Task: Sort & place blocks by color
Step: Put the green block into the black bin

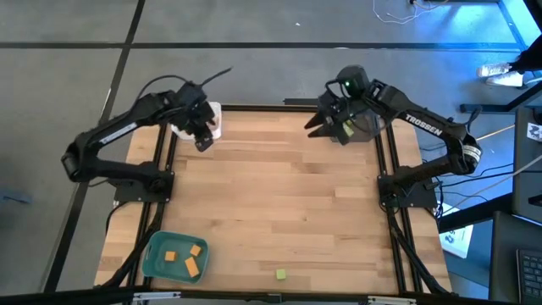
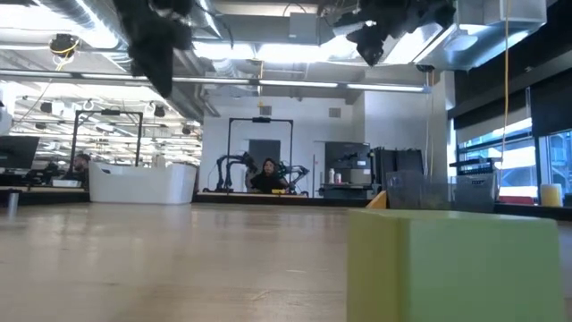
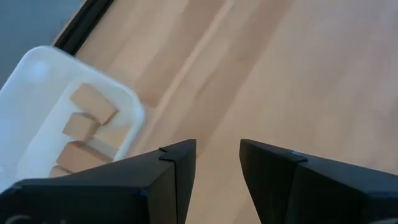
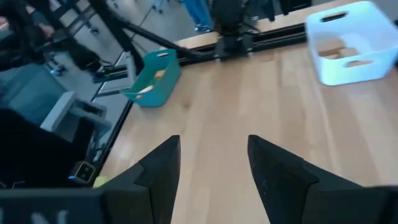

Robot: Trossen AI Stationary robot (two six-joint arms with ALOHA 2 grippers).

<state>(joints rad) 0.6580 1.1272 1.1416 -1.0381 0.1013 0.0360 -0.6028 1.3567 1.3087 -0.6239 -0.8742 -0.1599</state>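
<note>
The left gripper (image 1: pixel 203 141) hangs just beside the white tray (image 1: pixel 213 112), at the tray's table-centre side. Its jaws stand a little apart, with nothing between them; bare table (image 1: pixel 279 212) shows in the gap. The tan blocks (image 3: pixel 87 118) lie inside the white tray, clear of those jaws and off to one side of them.

The right gripper (image 1: pixel 326 127) hovers well apart from the white tray, at the same far edge of the table, beside a grey tray (image 1: pixel 366 125). Its jaws are parted and empty; no block lies near them.

A teal tray (image 1: pixel 157 254) sits at the near edge on the same side as the white tray, well apart from it. It holds three orange blocks (image 1: pixel 192 267), far from both grippers.

One green block (image 1: pixel 280 274) lies alone on the table at the near edge, just past the teal tray toward the middle, well away from both pairs of jaws. It fills the foreground of the low view (image 2: pixel 460 264).
</note>
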